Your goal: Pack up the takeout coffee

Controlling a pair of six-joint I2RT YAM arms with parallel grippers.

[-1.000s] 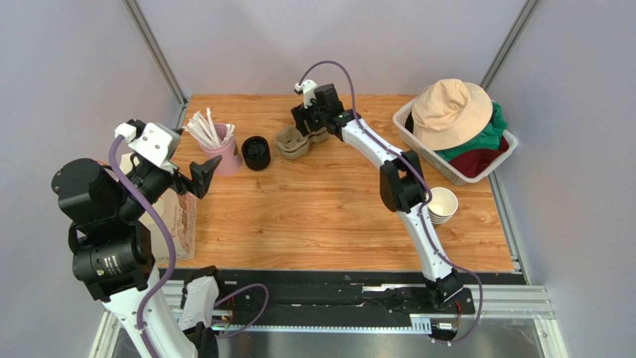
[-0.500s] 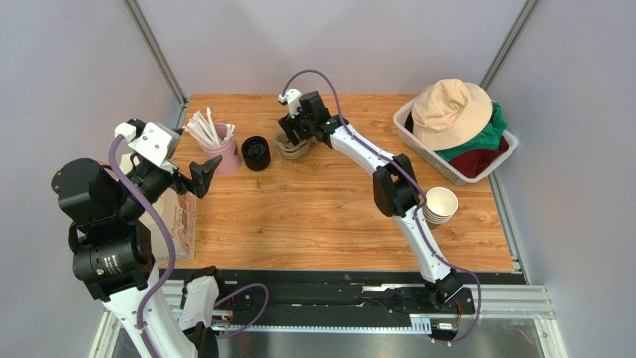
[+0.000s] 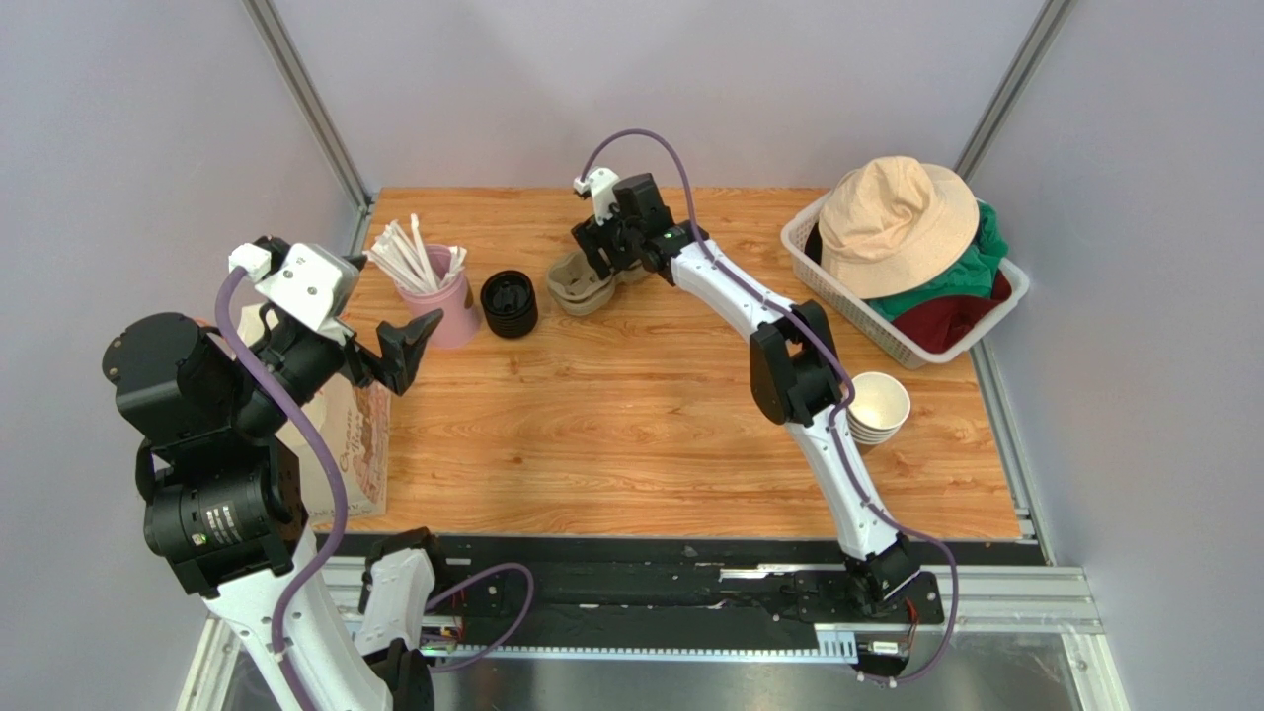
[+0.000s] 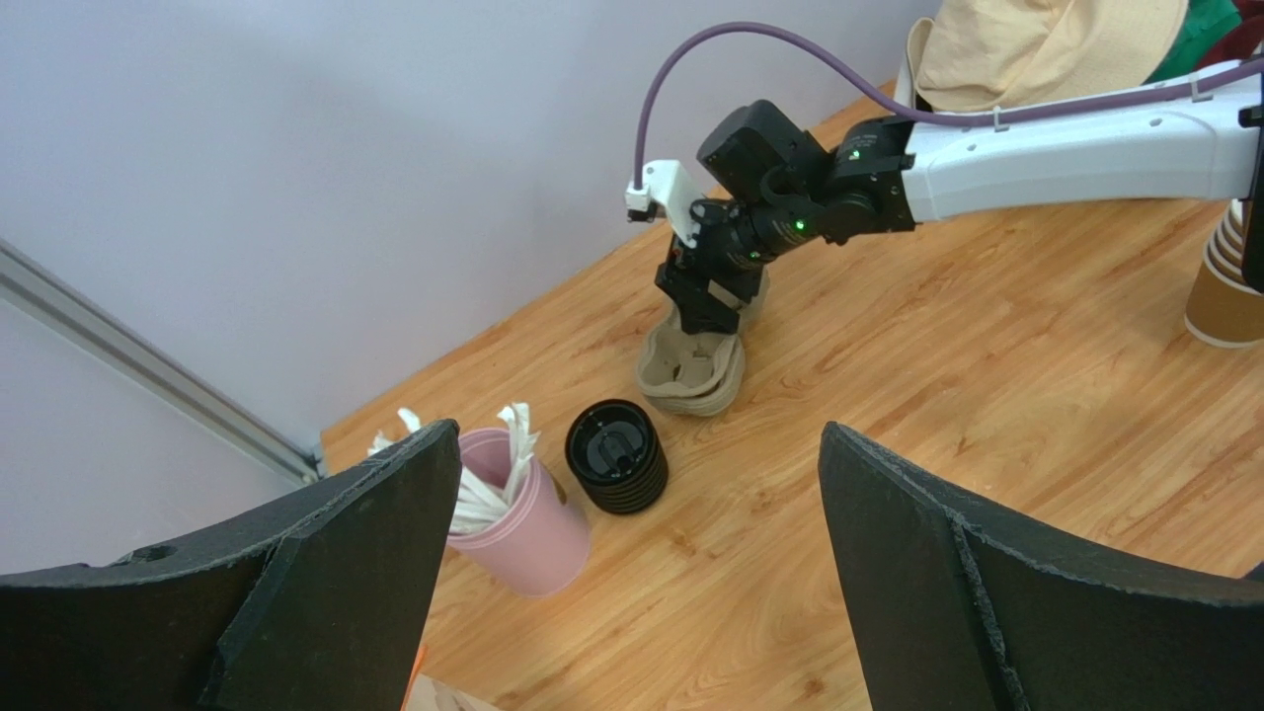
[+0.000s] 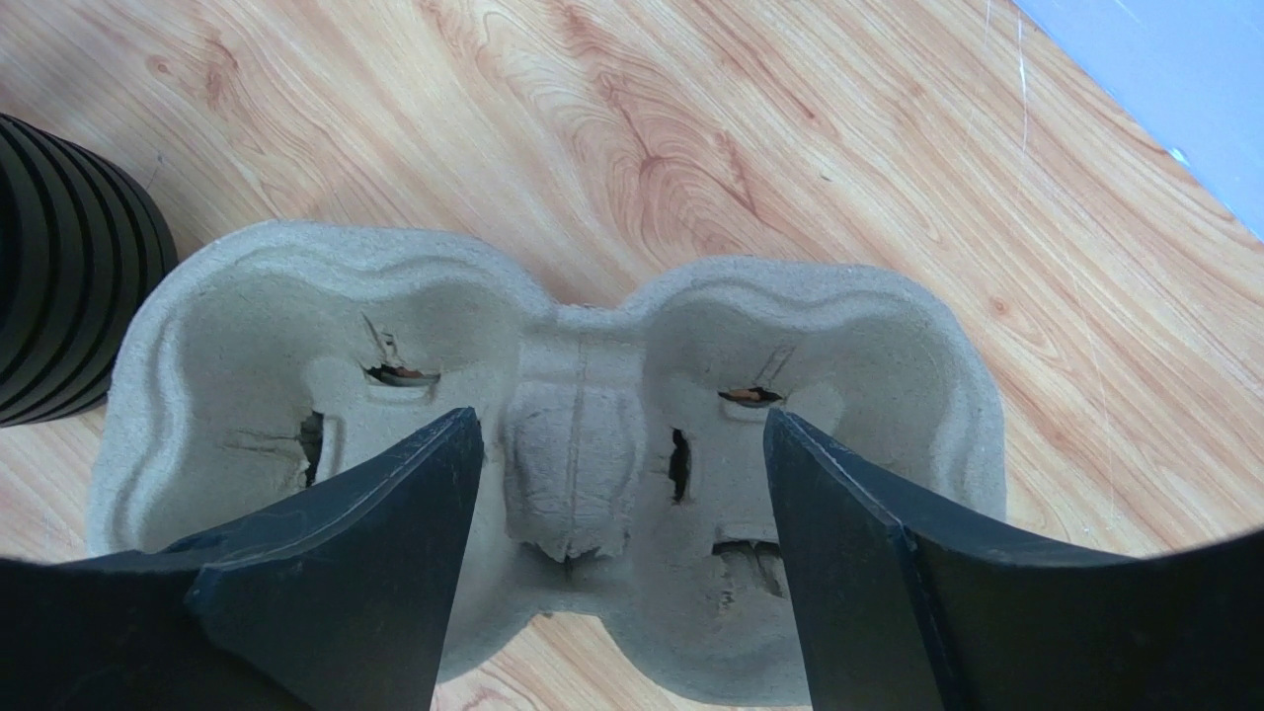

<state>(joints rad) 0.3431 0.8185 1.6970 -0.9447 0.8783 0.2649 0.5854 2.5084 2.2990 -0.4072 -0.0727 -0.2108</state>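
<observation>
No lidded kraft cup shows in any view; the takeout coffee is hidden or out of view. A grey pulp two-cup carrier (image 3: 579,285) lies at the back of the table, both wells empty (image 5: 564,445). My right gripper (image 3: 606,259) hangs open just above it, its fingers either side of the carrier's middle ridge (image 5: 620,445). It holds nothing. My left gripper (image 3: 404,341) is open and empty at the left, raised above the table and facing the carrier (image 4: 690,371).
A pile of black lids (image 3: 509,304) stands left of the carrier, beside a pink cup of white sticks (image 3: 442,308). A stack of lidless brown cups (image 3: 879,408) stands at the right. A white basket (image 3: 846,304) holds a hat and clothes. A paper bag (image 3: 353,437) lies at the left edge.
My right gripper swung left over the carrier, then came back a little to the right. The left arm has not moved.
</observation>
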